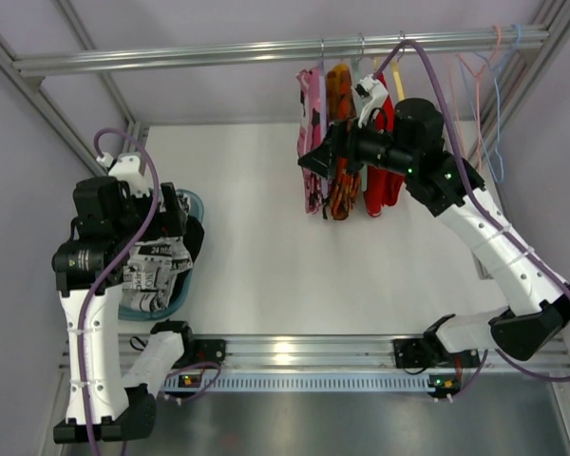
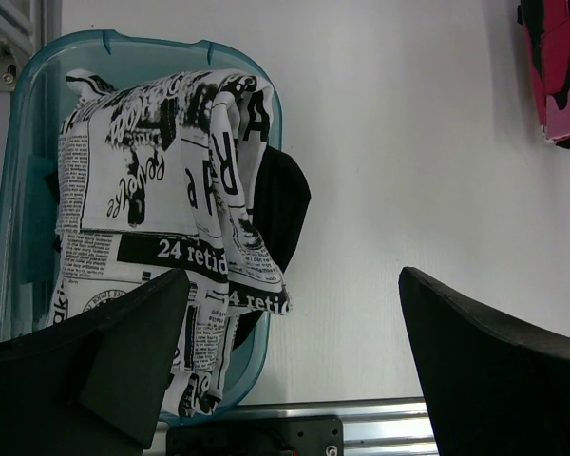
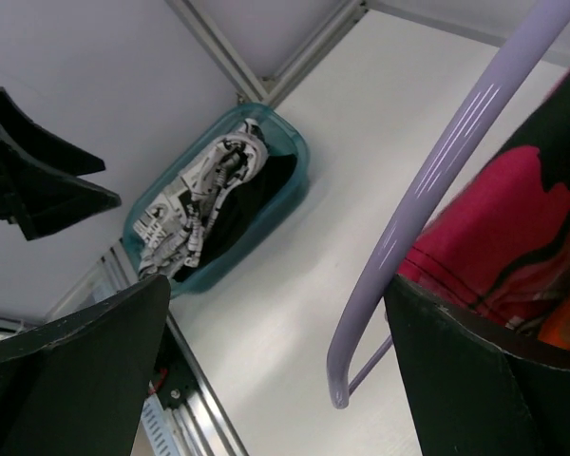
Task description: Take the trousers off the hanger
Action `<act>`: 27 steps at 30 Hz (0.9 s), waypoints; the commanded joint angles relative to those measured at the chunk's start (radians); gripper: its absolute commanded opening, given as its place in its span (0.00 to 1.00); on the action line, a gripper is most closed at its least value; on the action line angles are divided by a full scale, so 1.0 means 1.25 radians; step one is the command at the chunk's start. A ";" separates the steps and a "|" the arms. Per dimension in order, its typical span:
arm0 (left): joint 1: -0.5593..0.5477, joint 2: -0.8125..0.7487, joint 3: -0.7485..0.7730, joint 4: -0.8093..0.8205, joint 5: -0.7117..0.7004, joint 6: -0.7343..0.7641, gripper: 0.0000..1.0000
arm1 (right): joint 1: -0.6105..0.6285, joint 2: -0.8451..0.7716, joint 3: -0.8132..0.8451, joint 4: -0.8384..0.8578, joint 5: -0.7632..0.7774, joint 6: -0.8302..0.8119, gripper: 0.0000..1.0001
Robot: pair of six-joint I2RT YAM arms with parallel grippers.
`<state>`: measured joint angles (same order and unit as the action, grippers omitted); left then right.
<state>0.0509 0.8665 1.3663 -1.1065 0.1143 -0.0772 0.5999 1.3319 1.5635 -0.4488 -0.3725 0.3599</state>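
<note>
The pink camouflage trousers [image 1: 311, 133] hang from the rail at the back, leftmost of three garments. In the right wrist view their pink fabric [image 3: 494, 228] drapes over the lilac hanger [image 3: 437, 190], whose curved end lies between my open right jaws, close to the right finger. My right gripper [image 1: 320, 158] [image 3: 275, 294] is at the trousers' lower left side and holds nothing. My left gripper [image 1: 174, 214] [image 2: 287, 285] is open and empty, above the teal basket. A corner of the trousers [image 2: 560, 66] shows in the left wrist view.
An orange patterned garment [image 1: 340, 142] and a red garment [image 1: 385, 180] hang right of the trousers. Several bare hangers [image 1: 484, 85] hang at the rail's right end. The teal basket [image 1: 195, 202] [image 2: 19, 190] at the left holds a newspaper-print cloth [image 2: 161, 190].
</note>
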 commanded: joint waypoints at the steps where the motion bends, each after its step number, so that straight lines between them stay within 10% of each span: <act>1: 0.002 0.000 0.000 0.042 0.001 -0.001 0.98 | -0.026 0.019 -0.020 0.118 -0.090 0.082 0.96; 11: 0.002 0.004 -0.001 0.041 0.007 0.002 0.98 | -0.117 0.041 -0.144 0.402 -0.255 0.305 0.92; 27: 0.003 0.008 -0.011 0.043 0.013 -0.001 0.98 | -0.125 0.028 -0.121 0.444 -0.330 0.502 0.35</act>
<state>0.0509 0.8795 1.3643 -1.1046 0.1169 -0.0765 0.4568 1.4075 1.3506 0.0719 -0.7570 0.9291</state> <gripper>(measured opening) 0.982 0.363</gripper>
